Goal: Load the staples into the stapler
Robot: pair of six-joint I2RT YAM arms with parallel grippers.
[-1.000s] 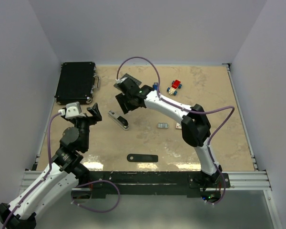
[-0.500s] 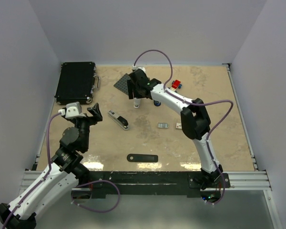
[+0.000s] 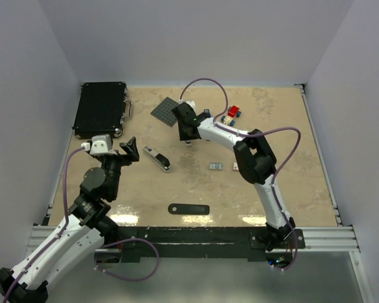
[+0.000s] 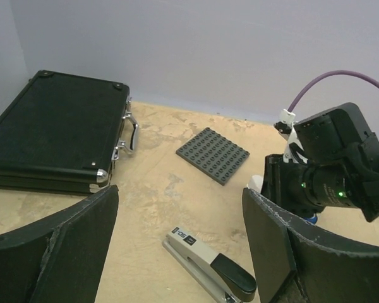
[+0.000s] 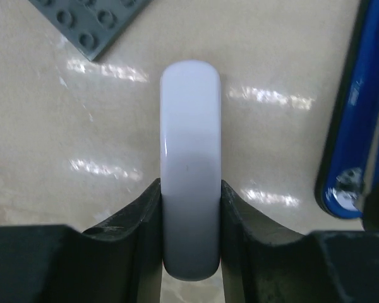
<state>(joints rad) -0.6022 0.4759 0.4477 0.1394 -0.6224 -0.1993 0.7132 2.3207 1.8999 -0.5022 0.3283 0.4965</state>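
The grey stapler (image 3: pixel 157 158) with a black tip lies flat left of centre, seen close in the left wrist view (image 4: pixel 208 265). The staples (image 3: pixel 215 166) show as a small grey box, with a white piece (image 3: pixel 236 166) just right of it. My left gripper (image 3: pixel 129 150) hangs open a little to the left of the stapler, its jaws (image 4: pixel 180 240) wide with nothing between them. My right gripper (image 3: pixel 188 136) is far back, beside the grey baseplate, shut on a white rounded bar (image 5: pixel 191 158) that stands on the table.
A black case (image 3: pixel 101 108) lies at the back left. A grey studded baseplate (image 3: pixel 165 111) and a red, white and blue toy car (image 3: pixel 231 114) lie at the back. A blue object (image 5: pixel 354 145) lies right of the bar. A flat black strip (image 3: pixel 189 209) lies near the front edge.
My right gripper shifted a little to the right, came down over the white bar and closed on it. The left gripper shifted slightly toward the stapler.
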